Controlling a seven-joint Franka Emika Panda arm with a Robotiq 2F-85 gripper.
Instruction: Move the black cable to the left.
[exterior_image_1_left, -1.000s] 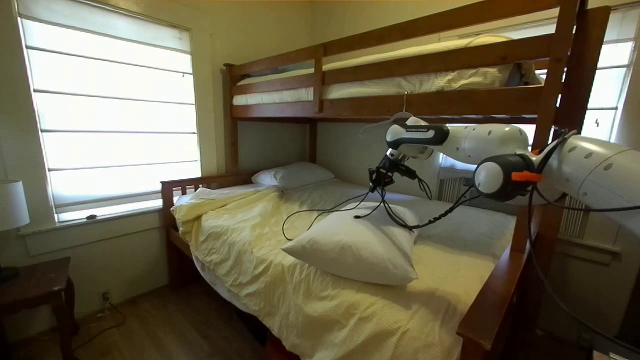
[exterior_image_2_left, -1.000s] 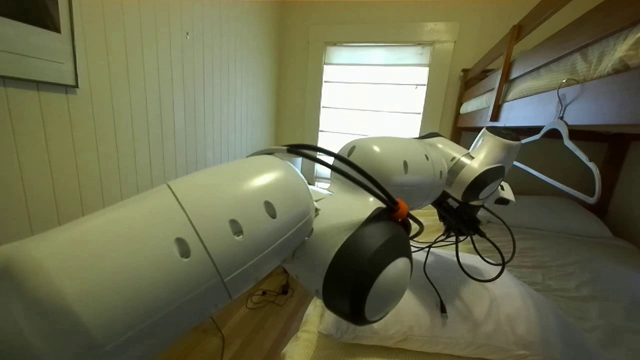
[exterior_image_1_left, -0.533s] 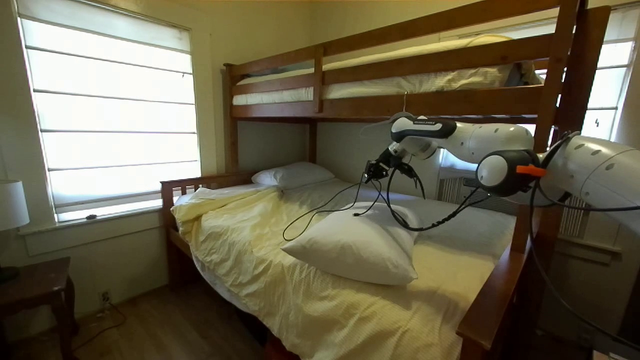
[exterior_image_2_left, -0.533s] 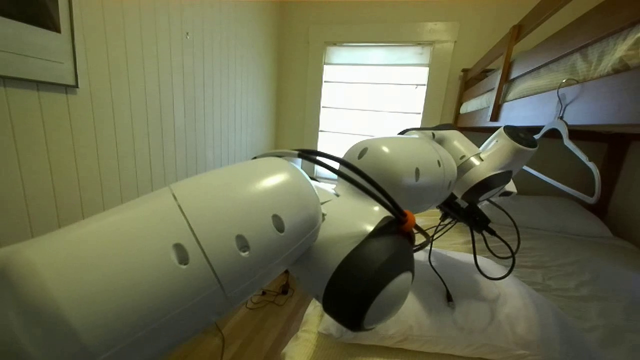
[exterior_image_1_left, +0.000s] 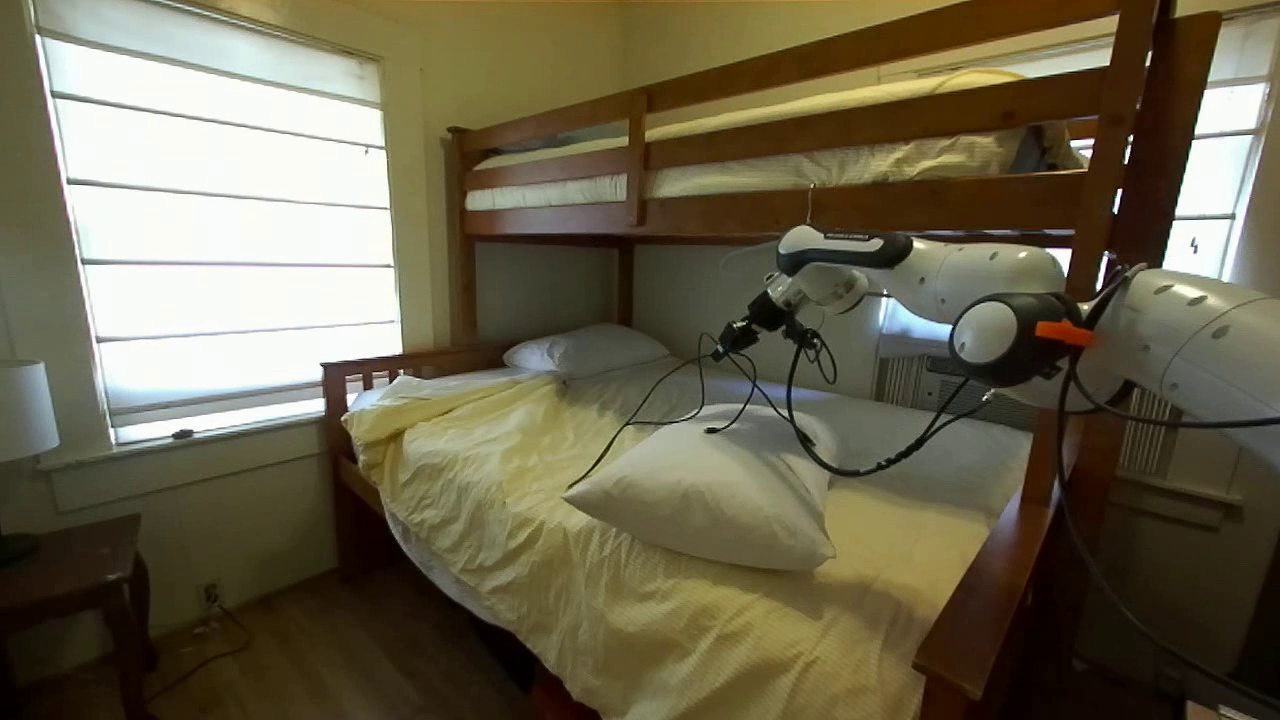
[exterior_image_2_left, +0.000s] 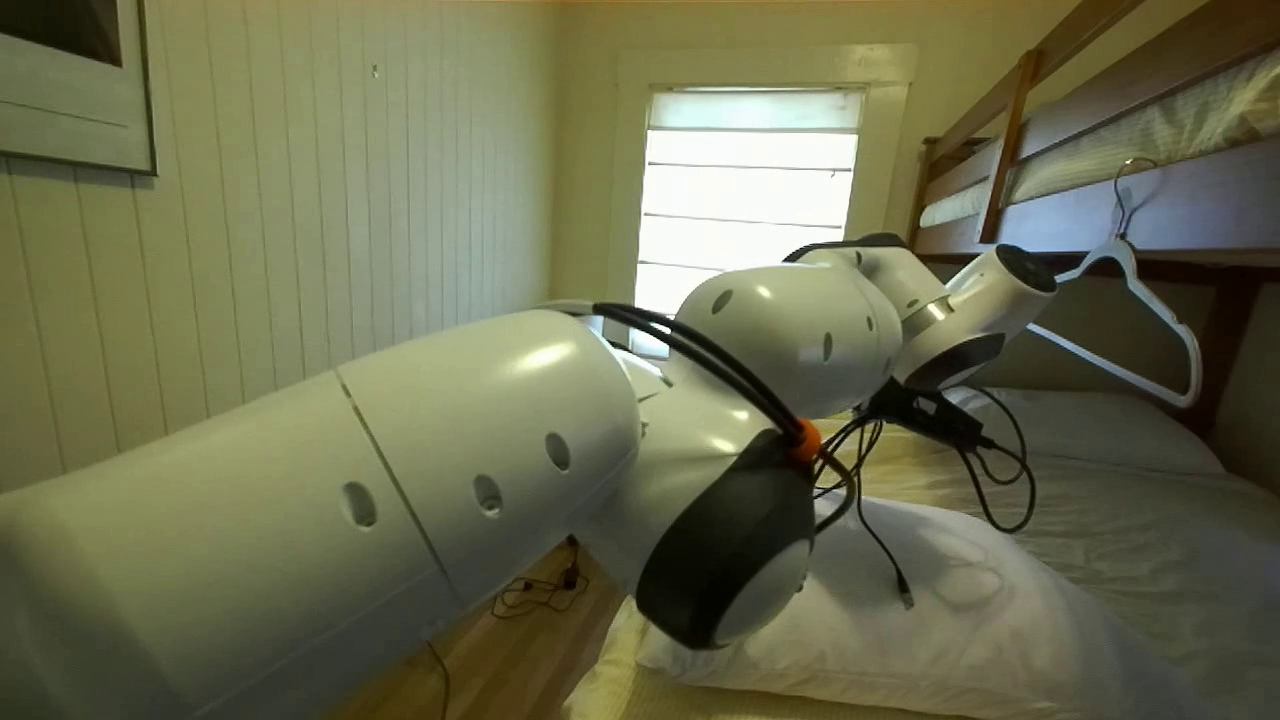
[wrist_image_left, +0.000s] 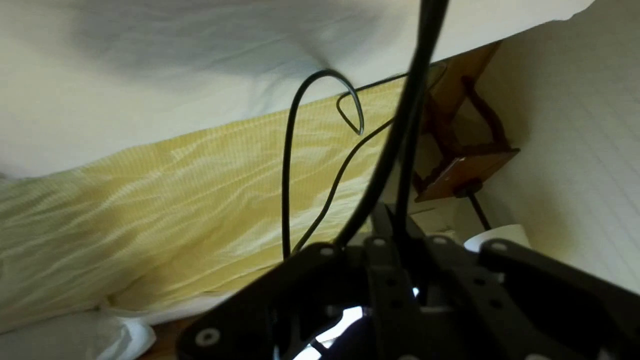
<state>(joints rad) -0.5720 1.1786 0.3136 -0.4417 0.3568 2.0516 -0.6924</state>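
Free air over yellow blanket (exterior_image_1_left: 560, 560), hanger (exterior_image_2_left: 1148, 293) near arm (exterior_image_2_left: 790, 345).

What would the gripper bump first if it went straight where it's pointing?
Probably the yellow bedcover: in an exterior view, the gripper slants down toward it. Depth is unclear, and a loose loop of the black cable might come first.

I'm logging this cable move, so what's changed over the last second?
In an exterior view, the fingers moved left and slightly up, tilting from downward to more sideways. The black cable, apparently held throughout, has its leftmost curve drawn out straighter. Nothing visibly let go. The near pillow and bunk bed stayed put.
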